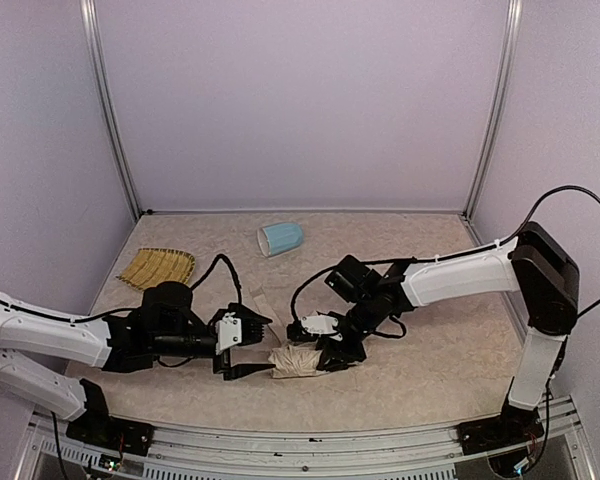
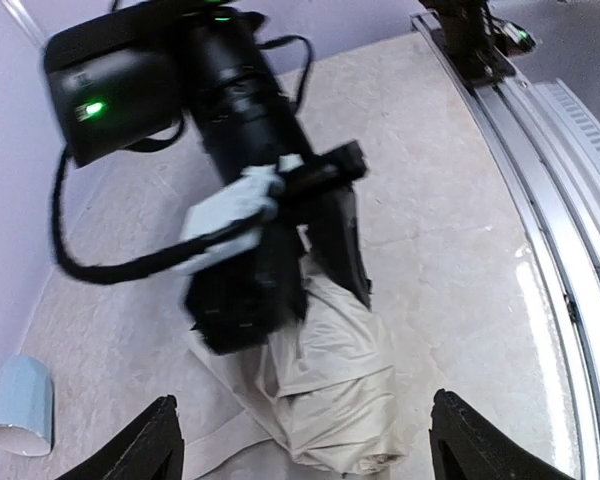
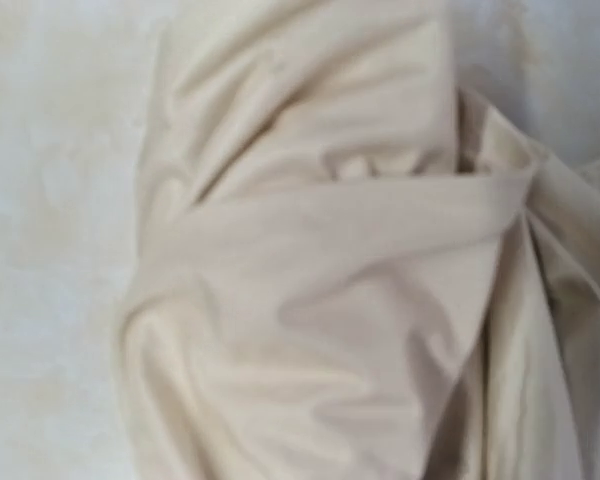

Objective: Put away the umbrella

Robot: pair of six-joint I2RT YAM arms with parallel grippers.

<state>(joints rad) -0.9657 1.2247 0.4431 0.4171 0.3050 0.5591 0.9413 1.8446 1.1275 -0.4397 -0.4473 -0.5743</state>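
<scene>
Gaping wide, the left gripper (image 1: 262, 347) held nothing, its fingertips (image 2: 152, 440) spread just short of the umbrella (image 1: 292, 362). The right gripper (image 1: 330, 352) was clamped narrow round the umbrella's other end. The umbrella lay folded on the table (image 1: 430, 370), near the middle of the near edge, between both grippers.

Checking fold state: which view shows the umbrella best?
Left wrist: nearly the whole folded umbrella, creases clear, one end under the right gripper. Top external shows it small, partly hidden; right wrist only close-up fabric.
</scene>
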